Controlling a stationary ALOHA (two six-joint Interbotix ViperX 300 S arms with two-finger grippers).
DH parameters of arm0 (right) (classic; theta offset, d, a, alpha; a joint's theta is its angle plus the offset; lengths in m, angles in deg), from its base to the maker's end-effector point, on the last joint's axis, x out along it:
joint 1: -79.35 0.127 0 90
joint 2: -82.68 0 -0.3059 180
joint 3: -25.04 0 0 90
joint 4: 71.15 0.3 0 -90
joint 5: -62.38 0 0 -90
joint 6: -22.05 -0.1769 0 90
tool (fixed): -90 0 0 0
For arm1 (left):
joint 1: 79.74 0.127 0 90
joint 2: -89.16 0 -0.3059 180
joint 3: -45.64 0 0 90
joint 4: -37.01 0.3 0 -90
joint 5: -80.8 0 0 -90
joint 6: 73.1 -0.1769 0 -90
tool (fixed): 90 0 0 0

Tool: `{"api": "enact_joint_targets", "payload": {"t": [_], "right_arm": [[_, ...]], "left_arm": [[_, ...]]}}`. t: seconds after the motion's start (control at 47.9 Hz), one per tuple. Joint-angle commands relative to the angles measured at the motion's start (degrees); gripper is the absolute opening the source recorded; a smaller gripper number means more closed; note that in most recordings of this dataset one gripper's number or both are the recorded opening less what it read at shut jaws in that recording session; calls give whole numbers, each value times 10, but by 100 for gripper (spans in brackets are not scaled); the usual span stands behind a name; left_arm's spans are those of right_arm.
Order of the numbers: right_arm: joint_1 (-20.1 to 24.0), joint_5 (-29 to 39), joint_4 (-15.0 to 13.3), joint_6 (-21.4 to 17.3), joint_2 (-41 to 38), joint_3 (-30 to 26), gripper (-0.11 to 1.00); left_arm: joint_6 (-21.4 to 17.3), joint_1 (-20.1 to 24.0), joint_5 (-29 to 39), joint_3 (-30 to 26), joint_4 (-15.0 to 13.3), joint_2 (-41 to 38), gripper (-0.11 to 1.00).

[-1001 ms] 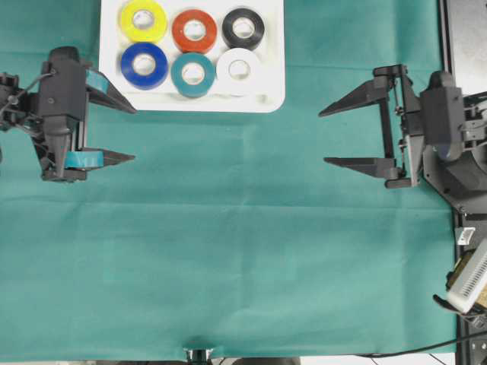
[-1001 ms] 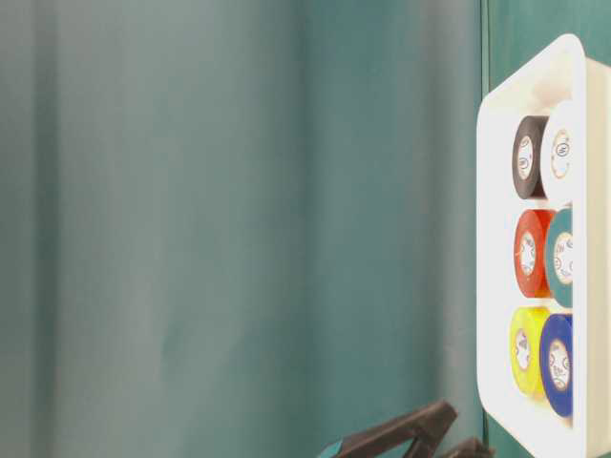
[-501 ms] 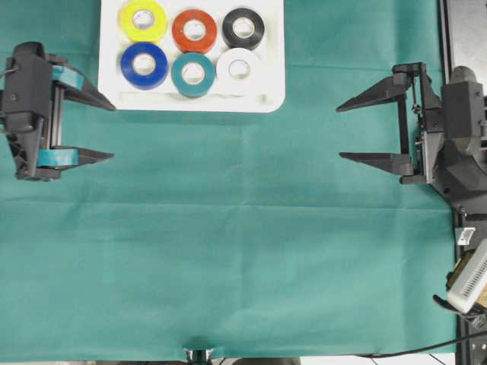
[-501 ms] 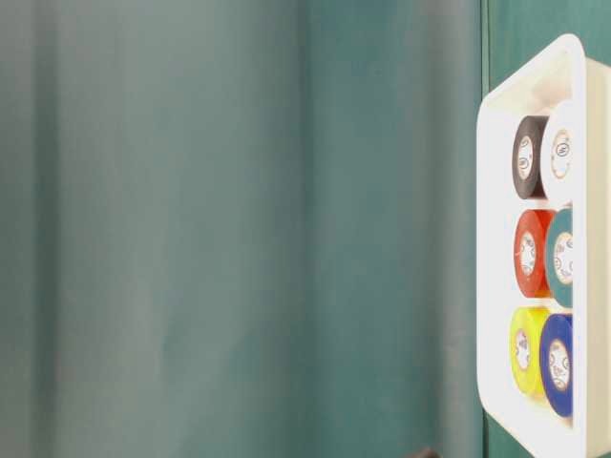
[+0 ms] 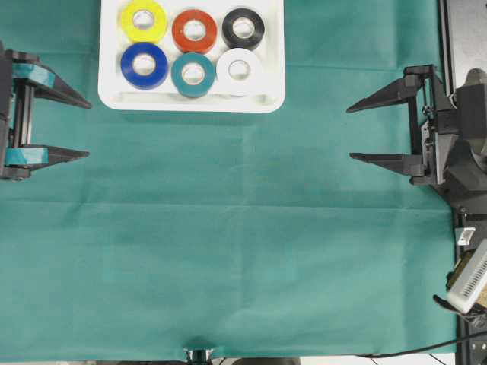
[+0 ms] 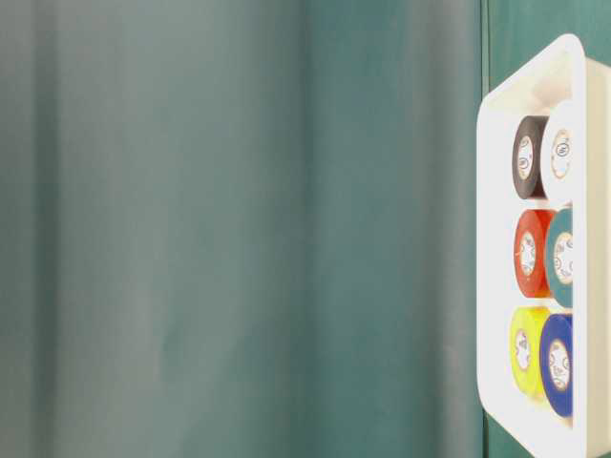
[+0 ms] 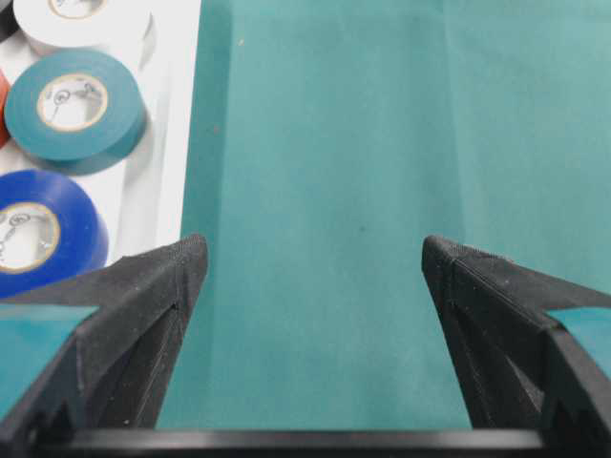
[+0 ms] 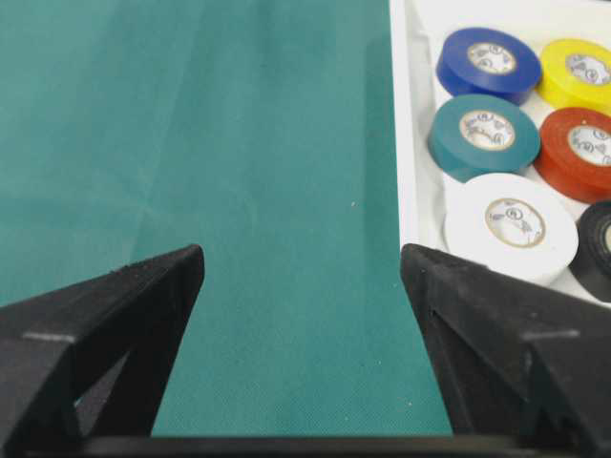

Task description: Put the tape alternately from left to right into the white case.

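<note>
Covering the table, green cloth (image 5: pixel 243 251), white case (image 5: pixel 268 100) on it

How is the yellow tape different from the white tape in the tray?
The yellow tape is yellow and lies in the back row at the left end; the white tape is white and lies in the front row at the right end. Both are ring-shaped rolls lying flat in the white case.

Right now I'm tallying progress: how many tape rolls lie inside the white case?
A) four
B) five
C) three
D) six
D: the overhead view shows yellow, red-orange, black, blue, teal and white rolls all within the white case, none on the cloth.
</note>
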Motion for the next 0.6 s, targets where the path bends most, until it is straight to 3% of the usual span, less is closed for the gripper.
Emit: {"api": "enact_joint_targets", "payload": {"t": [0.0,0.584], "right_arm": [[2,-2,2,-1,7,-3,84],[2,-1,2,-1,25,20,84]], "left_arm": [[1,-1,-4,4,-1,16,95],[13,-1,-13,73,-1,121,95]]}}
